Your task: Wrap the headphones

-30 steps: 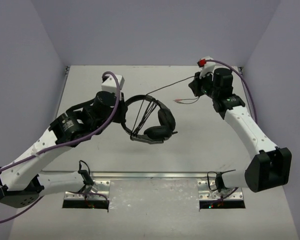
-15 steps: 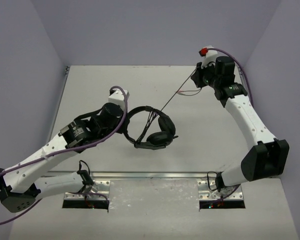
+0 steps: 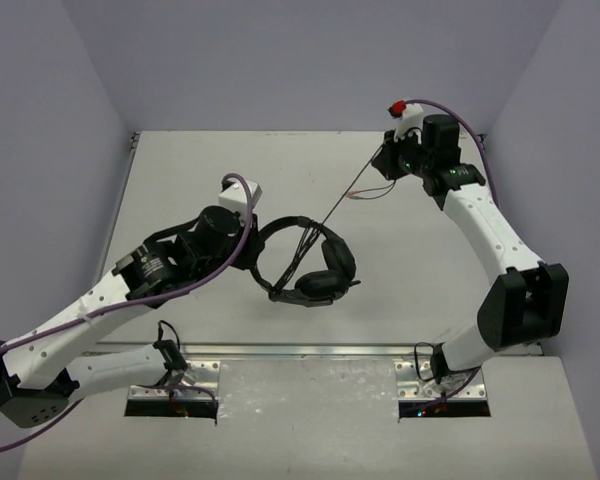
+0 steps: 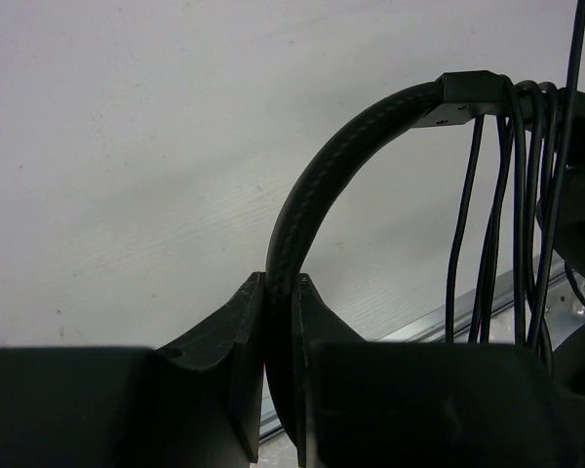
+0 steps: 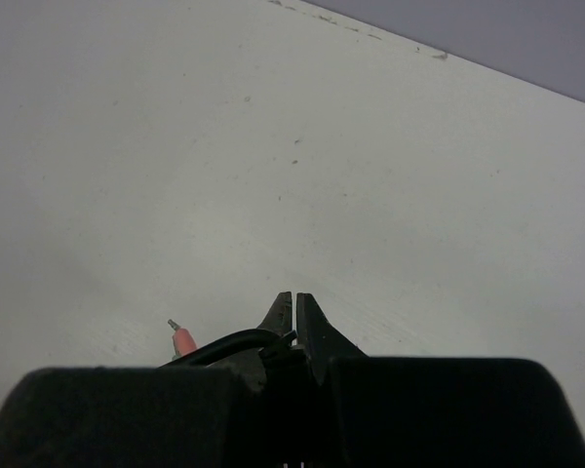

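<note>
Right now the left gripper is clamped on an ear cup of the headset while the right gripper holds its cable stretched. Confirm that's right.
Not quite: the left gripper is clamped on the headband instead, as the left wrist view shows. The right gripper does hold the cable stretched.

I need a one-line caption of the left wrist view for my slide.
Left gripper shut on the band of the headphones, several loops of cable hanging over it.
</note>
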You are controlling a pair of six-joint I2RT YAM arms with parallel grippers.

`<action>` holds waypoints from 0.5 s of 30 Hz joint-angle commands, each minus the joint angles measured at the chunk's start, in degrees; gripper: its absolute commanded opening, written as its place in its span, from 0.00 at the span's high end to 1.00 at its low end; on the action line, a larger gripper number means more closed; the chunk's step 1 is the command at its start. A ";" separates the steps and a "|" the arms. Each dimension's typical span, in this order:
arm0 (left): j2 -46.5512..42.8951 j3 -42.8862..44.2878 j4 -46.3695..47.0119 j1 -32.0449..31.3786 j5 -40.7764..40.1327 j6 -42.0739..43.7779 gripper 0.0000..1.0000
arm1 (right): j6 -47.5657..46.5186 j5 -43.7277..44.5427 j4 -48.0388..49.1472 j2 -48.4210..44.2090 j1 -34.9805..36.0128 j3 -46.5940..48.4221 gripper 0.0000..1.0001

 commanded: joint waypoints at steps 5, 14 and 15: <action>0.15 4.07 -1.20 -0.54 9.09 3.22 1.00 | 2.21 5.08 6.57 1.09 -1.43 0.03 0.99; -1.70 8.72 2.15 -0.54 -1.58 -1.42 0.99 | 7.57 5.52 19.40 2.67 6.82 -14.13 0.99; -2.22 10.21 2.58 -0.54 -3.54 -2.39 1.00 | 8.88 3.25 20.63 2.50 8.83 -14.83 0.99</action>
